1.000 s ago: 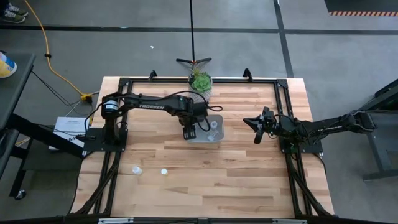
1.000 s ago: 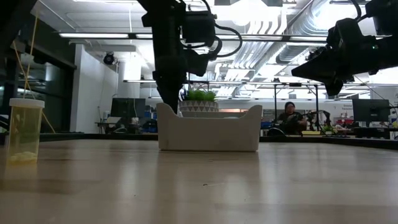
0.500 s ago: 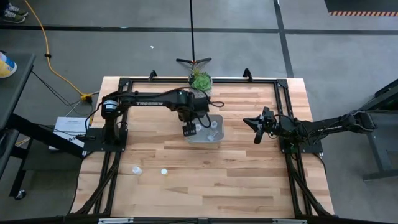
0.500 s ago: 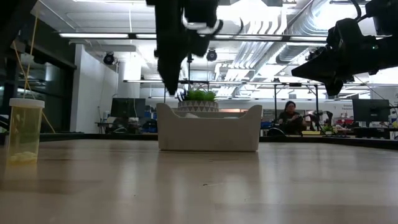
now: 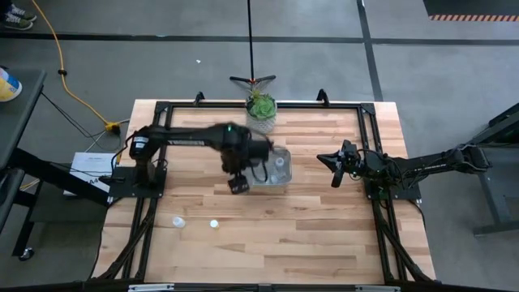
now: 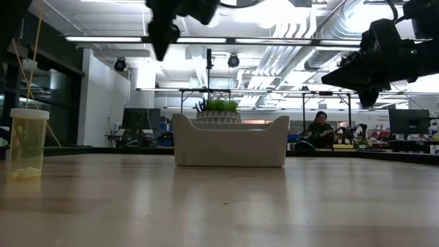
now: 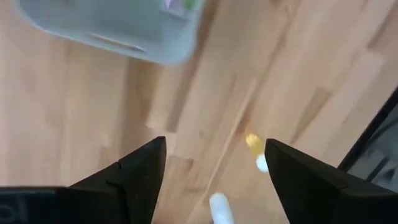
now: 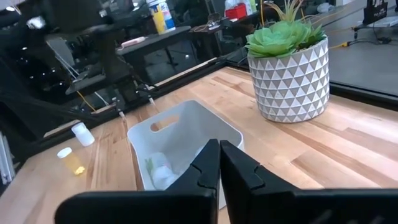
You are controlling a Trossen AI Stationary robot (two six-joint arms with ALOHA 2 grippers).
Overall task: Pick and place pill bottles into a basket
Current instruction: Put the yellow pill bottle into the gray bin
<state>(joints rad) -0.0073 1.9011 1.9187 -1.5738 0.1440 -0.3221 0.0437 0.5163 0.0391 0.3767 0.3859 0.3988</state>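
Observation:
The light-grey basket (image 5: 274,169) stands at the table's middle and holds pill bottles (image 8: 160,172). Two more bottles stand on the table toward the near left: a whitish one (image 5: 178,221) and a yellowish one with a white cap (image 5: 214,224), which also shows in the low view (image 6: 26,144). My left gripper (image 5: 236,185) hangs open and empty above the table, just off the basket's near-left corner; its wrist view looks down at the basket's corner (image 7: 118,28) and the two loose bottles (image 7: 254,148). My right gripper (image 5: 336,170) is shut and empty, in the air to the right of the basket.
A white patterned pot with a green plant (image 5: 261,107) stands behind the basket at the table's far edge. Black frame rails (image 5: 162,109) run along the table's edges. Bare wood lies between the basket and the loose bottles (image 5: 227,207).
My left gripper has risen from just over the basket's left part and swung toward the table's near-left, coming off the basket toward the two loose bottles. The basket and the bottles on the table have stayed in place.

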